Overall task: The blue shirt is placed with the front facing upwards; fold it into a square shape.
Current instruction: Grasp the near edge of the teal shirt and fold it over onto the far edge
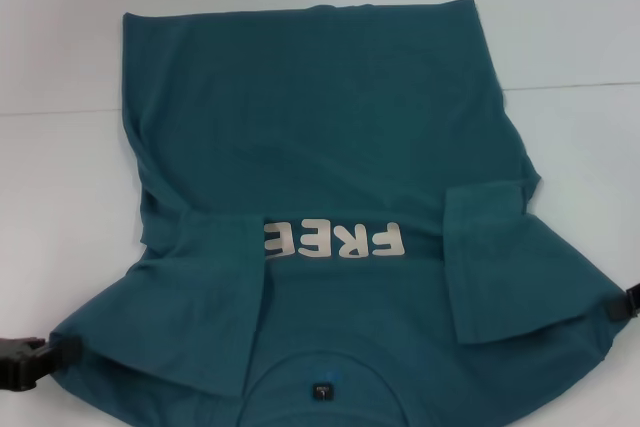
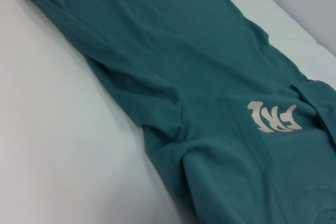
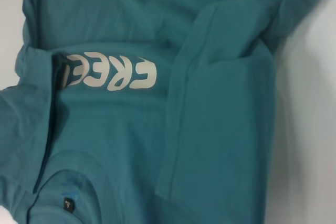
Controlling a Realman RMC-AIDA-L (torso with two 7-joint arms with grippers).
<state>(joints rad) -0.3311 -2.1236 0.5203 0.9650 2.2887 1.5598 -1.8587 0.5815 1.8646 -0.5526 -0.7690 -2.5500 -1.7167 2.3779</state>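
Note:
The blue shirt [image 1: 320, 117] lies front up on the white table, neck towards me, with the pale lettering [image 1: 335, 240] upside down in the head view. Both sleeves are folded inward: one flap [image 1: 200, 297] covers the lettering's left end, the other [image 1: 490, 257] lies to its right. My left gripper [image 1: 45, 357] pinches the near left shoulder corner. My right gripper [image 1: 622, 305] holds the near right shoulder corner at the picture's edge. The cloth runs taut to both. The wrist views show the shirt [image 2: 199, 77] [image 3: 126, 19], and the right one the neck label [image 3: 67, 203], with no fingers.
The white table [image 1: 60, 147] surrounds the shirt on the left, right and far sides. A seam in the table surface [image 1: 580, 87] runs under the shirt, nearer than its hem. Nothing else stands on it.

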